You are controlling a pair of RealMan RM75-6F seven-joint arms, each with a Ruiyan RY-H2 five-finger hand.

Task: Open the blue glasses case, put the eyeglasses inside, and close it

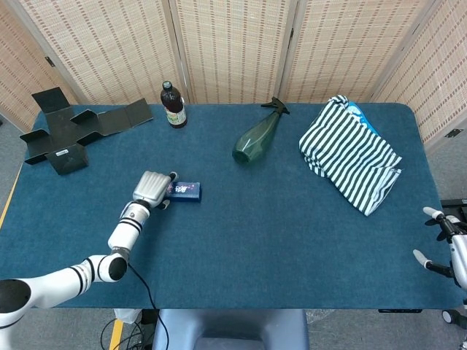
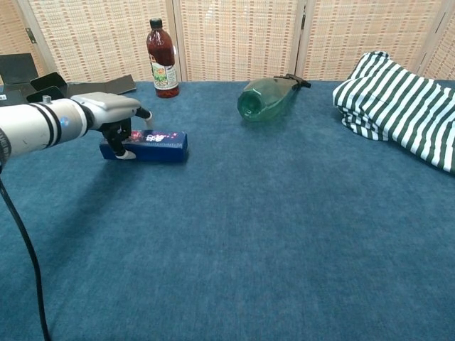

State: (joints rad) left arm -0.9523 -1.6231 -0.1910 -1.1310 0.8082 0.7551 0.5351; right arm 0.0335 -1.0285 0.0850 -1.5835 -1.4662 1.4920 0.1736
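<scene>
The blue glasses case [image 1: 187, 191] [image 2: 153, 144] lies closed on the left part of the blue table [image 1: 277, 226]. My left hand [image 1: 151, 188] [image 2: 114, 114] sits over the case's left end. Its fingers curl down over the far and near sides and grip the case. My right hand [image 1: 441, 244] shows only at the right edge of the head view, off the table's corner, with its fingers apart and nothing in it. I see no eyeglasses in either view.
A dark red bottle [image 1: 173, 106] [image 2: 161, 60] stands at the back left. A green spray bottle [image 1: 255, 137] [image 2: 266, 97] lies on its side mid-back. A striped cloth [image 1: 350, 153] [image 2: 402, 106] is piled at the right; a black folded cardboard piece [image 1: 69, 131] at far left.
</scene>
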